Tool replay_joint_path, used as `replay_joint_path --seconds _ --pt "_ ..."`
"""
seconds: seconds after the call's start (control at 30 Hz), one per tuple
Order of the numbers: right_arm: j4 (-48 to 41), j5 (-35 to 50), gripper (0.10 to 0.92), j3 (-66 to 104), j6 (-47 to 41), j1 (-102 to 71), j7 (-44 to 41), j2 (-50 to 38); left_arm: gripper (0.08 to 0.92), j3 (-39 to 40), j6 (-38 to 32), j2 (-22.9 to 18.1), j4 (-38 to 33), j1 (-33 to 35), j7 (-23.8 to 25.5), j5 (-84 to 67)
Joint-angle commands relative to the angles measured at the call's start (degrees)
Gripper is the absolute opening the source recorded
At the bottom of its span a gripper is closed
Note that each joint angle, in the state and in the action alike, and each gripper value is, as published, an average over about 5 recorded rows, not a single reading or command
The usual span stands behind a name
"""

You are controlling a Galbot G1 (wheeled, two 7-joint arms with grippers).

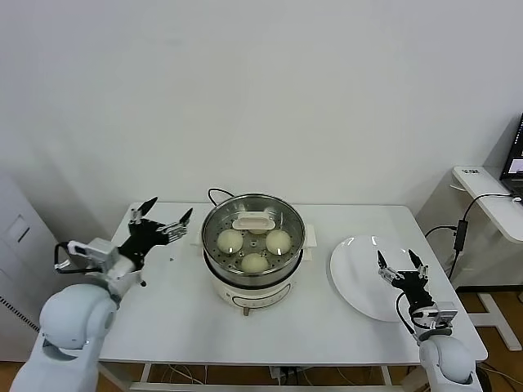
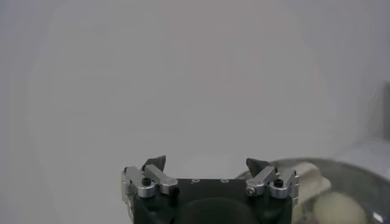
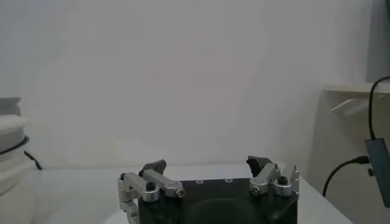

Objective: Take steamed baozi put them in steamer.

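The steel steamer (image 1: 252,242) on its white cooker base stands mid-table. Four cream-white baozi show inside it: one on the left (image 1: 230,240), one on the right (image 1: 279,240), one at the front (image 1: 256,262), one at the back. A glass lid with a white handle (image 1: 252,222) appears to sit on top, and the handle partly hides the baozi at the back. My left gripper (image 1: 163,219) is open and empty, left of the steamer. Its wrist view shows the gripper (image 2: 207,163), the steamer rim (image 2: 356,167) and one baozi (image 2: 338,208). My right gripper (image 1: 401,265) (image 3: 210,164) is open and empty over the plate.
A flat white plate (image 1: 355,282) lies right of the steamer with nothing on it. The cooker's black cord (image 1: 214,194) runs off the back. A side shelf (image 1: 490,192) with cables stands at the far right, beyond the table edge.
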Motion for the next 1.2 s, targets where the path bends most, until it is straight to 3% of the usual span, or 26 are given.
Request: replay_joint_path --seconds 0.03,0.43,1.2 --pt "4.7 -0.7 0.823 1.5 -3.6 -1.8 2.8 0.0 0.823 -8.4 -11.9 1.4 14.9 4.6 -3.6 -13.3" --pt "6.2 0.5 0.823 1.1 -7.6 -3.0 6.5 0.1 0.823 -3.2 -21.8 -0.4 26.1 3.6 -0.8 -3.9" --pt "6.4 0.1 0.823 0.9 -7.5 -4.0 6.0 0.9 0.823 -2.1 -18.1 0.5 23.9 4.0 -0.4 -4.7"
